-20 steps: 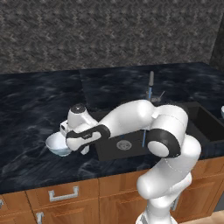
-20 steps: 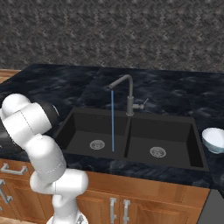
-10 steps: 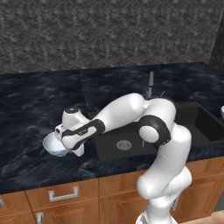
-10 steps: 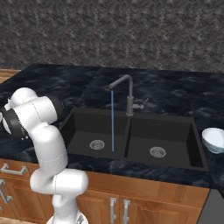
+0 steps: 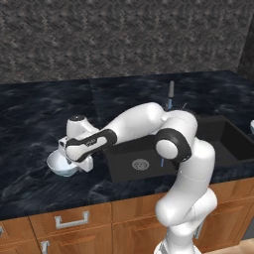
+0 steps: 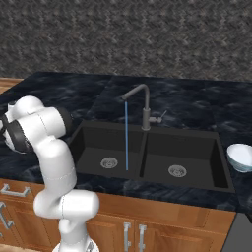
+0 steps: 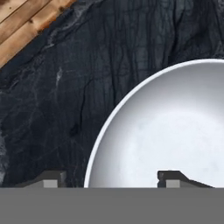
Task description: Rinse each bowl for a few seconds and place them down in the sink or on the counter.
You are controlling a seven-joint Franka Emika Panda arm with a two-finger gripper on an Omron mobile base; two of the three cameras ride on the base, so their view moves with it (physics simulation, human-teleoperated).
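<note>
**Bowl rests on the counter, gripper opened around its rim**

In the left base view the arm stretches from the lower right toward the middle left of the frame. The gripper is low over a bowl that sits upright on the black counter, left of the sink and near the front edge above the wooden cabinets.

In the hand view the bowl takes the right and lower part of the frame, seen from above, with its pale inside showing. The gripper stands wide open: one fingertip is outside the rim, over the counter, and the other is inside the bowl. Between them passes the rim, and neither fingertip seems to press on it, so the bowl is not held. Whether a fingertip touches the bowl's inside I cannot tell. A strip of cabinet wood appears in the upper left corner.

In the right base view the sink is in the centre, with two basins and a drain in each. From the faucet a thin stream of water falls into the left basin. A second bowl stands on the counter at the right edge of the frame, just beside the right basin.
</note>
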